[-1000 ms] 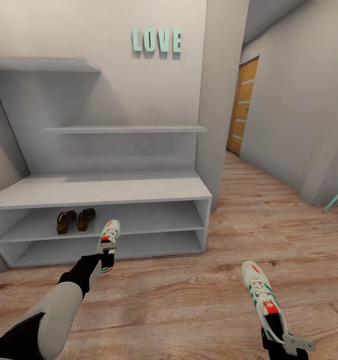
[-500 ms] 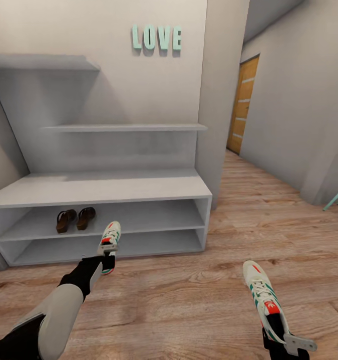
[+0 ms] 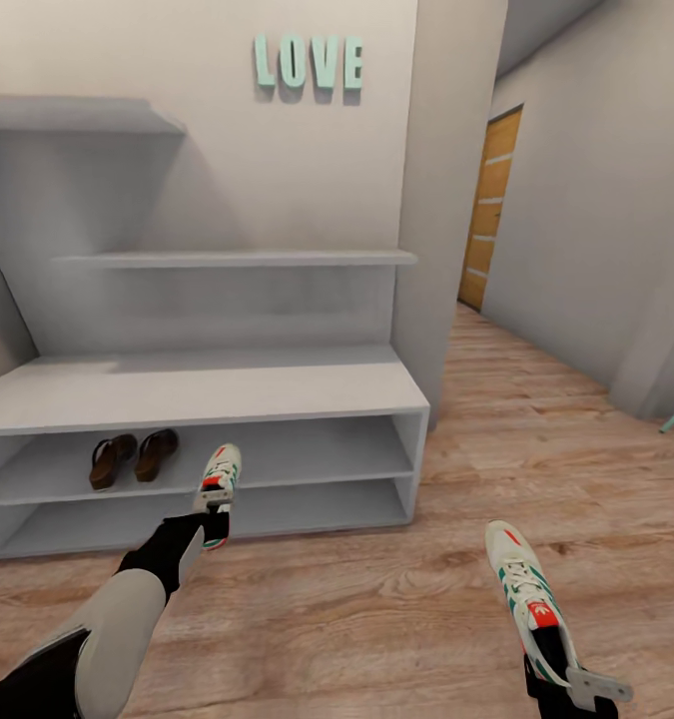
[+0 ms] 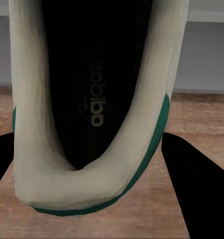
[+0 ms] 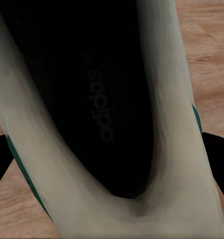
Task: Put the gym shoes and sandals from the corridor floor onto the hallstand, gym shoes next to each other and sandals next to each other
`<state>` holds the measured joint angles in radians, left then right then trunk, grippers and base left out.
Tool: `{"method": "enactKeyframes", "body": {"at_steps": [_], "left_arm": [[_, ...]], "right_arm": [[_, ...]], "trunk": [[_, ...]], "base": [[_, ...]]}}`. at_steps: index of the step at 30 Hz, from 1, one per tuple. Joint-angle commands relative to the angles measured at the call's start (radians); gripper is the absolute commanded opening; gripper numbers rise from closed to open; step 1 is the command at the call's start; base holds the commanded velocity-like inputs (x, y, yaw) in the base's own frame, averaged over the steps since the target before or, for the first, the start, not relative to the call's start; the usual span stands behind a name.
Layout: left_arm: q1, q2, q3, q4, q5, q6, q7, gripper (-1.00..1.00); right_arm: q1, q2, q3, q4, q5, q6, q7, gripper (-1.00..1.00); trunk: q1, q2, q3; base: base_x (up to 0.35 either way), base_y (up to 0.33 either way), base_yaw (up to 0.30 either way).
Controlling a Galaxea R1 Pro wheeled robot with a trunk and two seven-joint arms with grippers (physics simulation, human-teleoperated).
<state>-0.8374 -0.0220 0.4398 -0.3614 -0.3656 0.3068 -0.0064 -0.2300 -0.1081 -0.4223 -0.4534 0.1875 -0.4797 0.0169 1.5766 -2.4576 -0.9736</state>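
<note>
Against the pale corridor wall stands the wide light-grey hallstand (image 3: 207,384), a low bench unit with two open shelf levels and two staggered wall shelves above, resting on the light brown wood-grain plank floor (image 3: 376,609). On its upper open shelf, toward the left end, the two dark brown leather sandals (image 3: 133,457) lie side by side, so that pair appears already stored. Each arm carries one white lace-up gym shoe with green stripes and a red-orange tongue label. The left gripper (image 3: 213,523) is clamped on the heel of the left-hand gym shoe (image 3: 218,477), toe pointing at the shelf opening, just in front of the rack; this orientation suits sliding it in toe first. The right gripper (image 3: 554,689) grips the heel of the right-hand gym shoe (image 3: 524,596), held clear over the floor, well apart from the rack, presumably waiting its turn. Both wrist views look into the dark shoe interiors (image 4: 94,84) (image 5: 87,99).
</note>
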Motion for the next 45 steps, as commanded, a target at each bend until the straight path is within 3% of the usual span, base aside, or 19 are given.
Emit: {"method": "enactKeyframes", "body": {"at_steps": [1,22,34,40,45], "left_arm": [[-0.001,-0.001,0.005,-0.002,-0.004,0.005,-0.001,-1.0],[-0.002,0.0,0.005,-0.002,-0.004,0.005,-0.001,-1.0],[-0.002,-0.001,0.005,-0.003,-0.004,0.003,0.0,-1.0],[-0.002,0.0,0.005,-0.004,-0.004,0.004,0.0,-1.0],[-0.002,0.001,0.005,-0.005,-0.004,0.004,0.001,-1.0]], "right_arm": [[-0.001,0.001,-0.007,0.001,0.01,-0.004,0.002,-1.0],[-0.002,0.001,-0.007,0.001,0.01,-0.004,0.001,-1.0],[-0.001,0.001,-0.007,0.001,0.01,-0.004,0.001,-1.0],[-0.001,0.001,-0.007,0.001,0.01,-0.004,0.001,-1.0],[-0.001,0.001,-0.007,0.002,0.01,-0.005,0.001,-1.0]], "trunk": [[0.0,0.0,-0.001],[0.0,0.0,-0.001],[0.0,0.0,-0.001],[0.023,-0.042,-0.02],[0.023,-0.042,-0.02]], "base": [[0.336,-0.081,0.0],[0.324,-0.087,0.0],[0.035,-0.003,0.0],[0.0,0.0,0.0],[0.0,0.0,0.0]]}}
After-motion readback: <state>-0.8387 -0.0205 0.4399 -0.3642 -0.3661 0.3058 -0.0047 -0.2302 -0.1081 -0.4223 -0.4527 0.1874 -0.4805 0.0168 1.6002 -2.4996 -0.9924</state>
